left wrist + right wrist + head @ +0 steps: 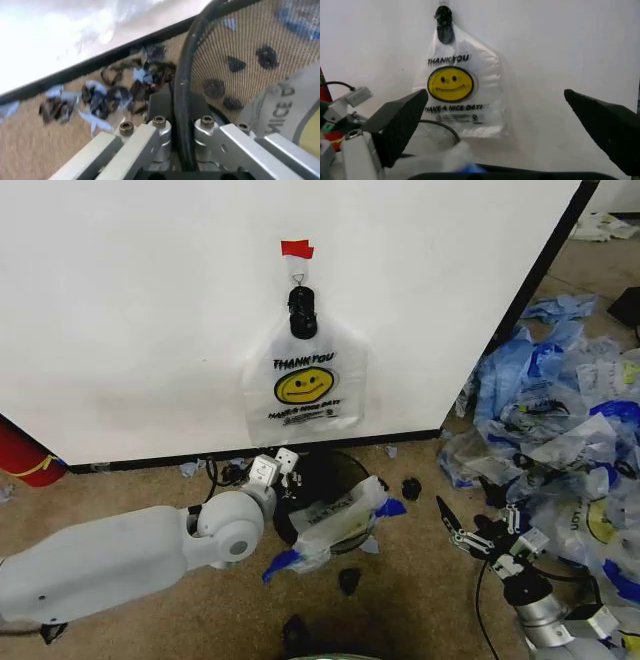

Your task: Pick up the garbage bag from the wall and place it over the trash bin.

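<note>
One garbage bag (pixel 304 385) hangs flat against the wall (pixel 150 300), gathered at its top under a black clip on a small metal hook (pixel 297 275), with one red tape strip (pixel 296 249) just above; its yellow smiley face and "THANK YOU" print face the room. One trash bin (pixel 325 480), black and round, stands on the floor directly below it, with another printed bag (pixel 335 520) draped over its near rim. Two grippers are at work: the left gripper (pixel 182 127) is clamped on the bin's dark rim, its metal fingers pressed to either side of it, while the right gripper (pixel 450 525) hovers spread wide and empty, to the right of the bin. The floor is tan carpet (pixel 420 600) strewn with dark scraps; a large heap of crumpled bags (pixel 560 410) lies at the right, and one red cylinder (pixel 22 450) stands at the left against the black baseboard.
</note>
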